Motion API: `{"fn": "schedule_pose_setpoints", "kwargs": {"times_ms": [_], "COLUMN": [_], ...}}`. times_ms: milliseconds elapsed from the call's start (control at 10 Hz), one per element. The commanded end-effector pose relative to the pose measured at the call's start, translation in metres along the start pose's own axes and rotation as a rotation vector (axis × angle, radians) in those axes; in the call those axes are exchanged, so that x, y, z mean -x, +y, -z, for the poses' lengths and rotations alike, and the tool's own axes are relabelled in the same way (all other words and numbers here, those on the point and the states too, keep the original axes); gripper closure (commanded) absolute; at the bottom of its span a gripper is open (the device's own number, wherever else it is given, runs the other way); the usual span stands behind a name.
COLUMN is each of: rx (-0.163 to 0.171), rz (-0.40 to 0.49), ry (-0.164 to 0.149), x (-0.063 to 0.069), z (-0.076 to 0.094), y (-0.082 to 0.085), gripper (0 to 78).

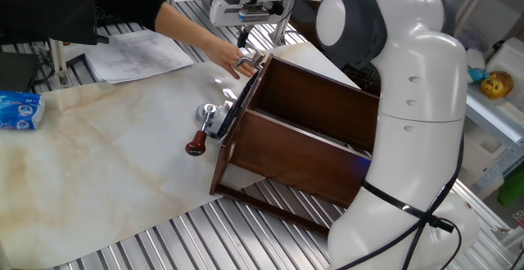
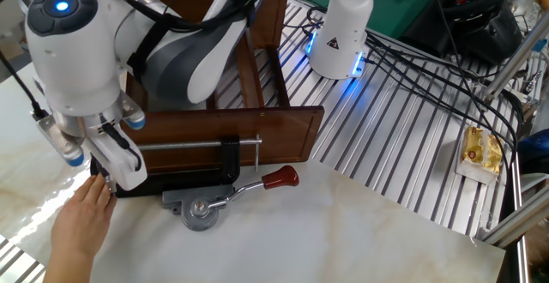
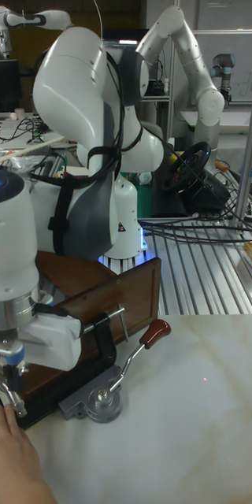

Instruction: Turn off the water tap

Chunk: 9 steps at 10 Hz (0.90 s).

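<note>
The water tap (image 1: pixel 249 59) is a small silver piece at the far top corner of the dark wooden box (image 1: pixel 303 131), where a person's hand (image 1: pixel 223 55) touches it. My gripper (image 1: pixel 260 38) hangs just above the tap, shut, with nothing between its fingers. In the other fixed view the gripper (image 2: pixel 102 170) sits at the box's left end, right over the hand (image 2: pixel 80 225), and the tap is hard to make out there. The tall view shows the gripper (image 3: pixel 4 376) low at the left, above the hand (image 3: pixel 8 457).
A black C-clamp (image 2: pixel 230 159) grips the box's (image 2: pixel 214 133) side. A chrome fitting (image 1: pixel 209 116) with a dark red knob (image 1: pixel 195 147) lies on the marble tabletop beside it. Papers (image 1: pixel 135 55) and a blue pack (image 1: pixel 18 110) lie at the left. My own arm (image 1: pixel 409 114) looms over the box.
</note>
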State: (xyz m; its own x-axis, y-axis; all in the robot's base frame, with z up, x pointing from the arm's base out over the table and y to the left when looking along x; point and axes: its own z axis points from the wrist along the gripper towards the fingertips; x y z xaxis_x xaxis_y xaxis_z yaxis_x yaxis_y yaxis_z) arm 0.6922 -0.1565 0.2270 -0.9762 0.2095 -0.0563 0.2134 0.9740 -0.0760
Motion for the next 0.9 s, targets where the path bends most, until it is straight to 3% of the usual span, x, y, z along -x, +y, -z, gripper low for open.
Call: {"fn": "schedule_pose_setpoints", "kwargs": {"times_ms": [100, 500, 900], "rx": [-0.007, -0.005, 0.029], "rz": [-0.016, -0.097, -0.122], "ry": [0.003, 0.027, 0.053], "x": [0.003, -0.011, -0.025], "z": [-0.001, -0.003, 0.004], "y": [-0.001, 0.016, 0.035], "gripper": [77.6, 77.6, 77.6]}}
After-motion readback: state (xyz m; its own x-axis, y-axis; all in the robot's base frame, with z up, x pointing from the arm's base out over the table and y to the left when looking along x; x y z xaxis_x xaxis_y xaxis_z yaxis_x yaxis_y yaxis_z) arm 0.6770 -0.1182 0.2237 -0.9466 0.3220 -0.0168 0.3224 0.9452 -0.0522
